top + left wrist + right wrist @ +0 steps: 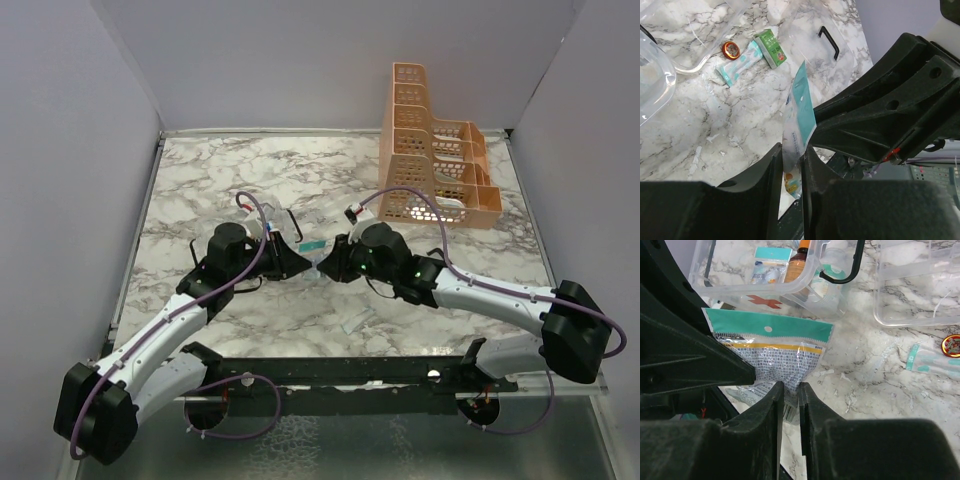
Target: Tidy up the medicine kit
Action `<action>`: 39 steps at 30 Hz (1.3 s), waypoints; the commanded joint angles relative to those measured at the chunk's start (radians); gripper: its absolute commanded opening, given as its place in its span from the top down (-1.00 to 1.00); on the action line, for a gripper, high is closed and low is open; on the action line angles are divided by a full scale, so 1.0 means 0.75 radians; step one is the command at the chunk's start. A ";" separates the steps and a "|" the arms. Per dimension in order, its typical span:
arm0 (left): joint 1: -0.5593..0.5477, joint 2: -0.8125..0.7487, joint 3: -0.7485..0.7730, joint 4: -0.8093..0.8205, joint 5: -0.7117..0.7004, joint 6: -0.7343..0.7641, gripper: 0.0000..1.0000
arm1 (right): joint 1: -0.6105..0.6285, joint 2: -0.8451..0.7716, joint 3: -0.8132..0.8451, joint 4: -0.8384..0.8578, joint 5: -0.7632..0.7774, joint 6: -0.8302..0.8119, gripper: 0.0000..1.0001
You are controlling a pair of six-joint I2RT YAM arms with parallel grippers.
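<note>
Marble bench (pixel 200 180), about midway between its left and right edges: the left pincer (pixel 792 165) and right pincer (pixel 790 387) are both clamping on one teal-topped sachet (pixel 770 347). The medicine kit (pixel 765 300) is sitting lidless just beyond the sachet's teal edge, straight ahead of the right pincer. The sachet's long side is running along the kit's near wall, so the left arm is looking better placed for the drop.

The medicine kit (pixel 735 290) is a small clear plastic box, red cross on its side wall, black handle (pixel 856 262) at one end. It stands upright and open on the marble table (pixel 880 375), with a brown bottle (pixel 797 262) and a teal-topped packet (pixel 771 257) inside, I think.
</note>
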 commanded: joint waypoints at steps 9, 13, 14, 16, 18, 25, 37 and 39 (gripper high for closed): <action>0.003 -0.031 0.132 -0.225 -0.139 0.139 1.00 | 0.006 -0.077 -0.003 -0.047 0.038 -0.011 0.09; 0.002 -0.024 0.209 -0.325 -0.142 0.188 1.00 | 0.006 -0.117 -0.021 -0.087 0.089 0.019 0.09; 0.005 -0.026 0.234 -0.351 -0.143 0.201 1.00 | 0.005 -0.126 -0.024 -0.104 0.111 0.029 0.10; 0.008 -0.028 0.287 -0.407 -0.169 0.224 1.00 | 0.005 -0.148 -0.025 -0.147 0.164 0.057 0.12; 0.011 -0.028 0.357 -0.492 -0.247 0.248 1.00 | 0.004 -0.169 -0.028 -0.186 0.213 0.083 0.13; 0.020 -0.034 0.642 -0.798 -0.763 0.353 1.00 | 0.004 -0.287 -0.112 -0.190 0.269 0.158 0.14; 0.022 0.017 0.826 -1.007 -1.098 0.454 1.00 | 0.004 -0.348 -0.208 -0.173 0.246 0.206 0.15; 0.021 0.081 0.840 -1.014 -1.039 0.457 1.00 | 0.006 -0.350 -0.209 -0.174 0.240 0.212 0.16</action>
